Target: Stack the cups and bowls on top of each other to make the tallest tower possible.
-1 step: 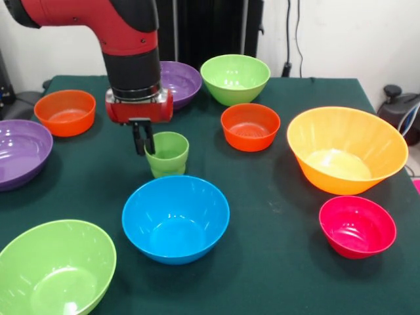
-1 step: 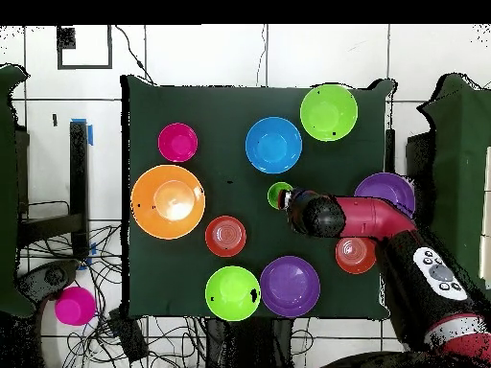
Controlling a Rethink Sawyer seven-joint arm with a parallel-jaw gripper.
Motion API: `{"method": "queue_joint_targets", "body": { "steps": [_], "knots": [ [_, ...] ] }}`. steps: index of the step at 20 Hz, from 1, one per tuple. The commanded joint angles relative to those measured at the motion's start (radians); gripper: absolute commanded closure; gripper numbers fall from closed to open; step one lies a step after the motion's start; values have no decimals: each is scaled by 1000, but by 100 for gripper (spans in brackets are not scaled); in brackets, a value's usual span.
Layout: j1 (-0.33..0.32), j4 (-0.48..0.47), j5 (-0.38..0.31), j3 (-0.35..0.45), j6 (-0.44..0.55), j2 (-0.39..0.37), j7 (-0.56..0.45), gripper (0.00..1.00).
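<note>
Claw (image 1: 143, 139) hangs at light-green cup's (image 1: 168, 154) rim, bowls unstacked.

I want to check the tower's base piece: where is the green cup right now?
Front view: the cup stands upright near the table's middle, just behind the blue bowl, with the claw at its left rim.

Bright even indoor light, soft shadows under bowls, glossy glare on the blue bowl (image 1: 175, 218), sharp focus

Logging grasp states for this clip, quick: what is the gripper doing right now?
Gripper: at the rim of the light-green cup; open or closed cannot be told.
</note>
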Motion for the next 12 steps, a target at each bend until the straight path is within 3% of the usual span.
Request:
{"method": "queue_joint_targets", "body": {
  "steps": [1, 5, 12],
  "knots": [
    [60, -154, 60, 4, 179, 53, 0, 100],
    [73, -247, 86, 16, 263, 71, -51, 100],
    [92, -383, 96, 33, 314, 139, -80, 100]
  ]
}}
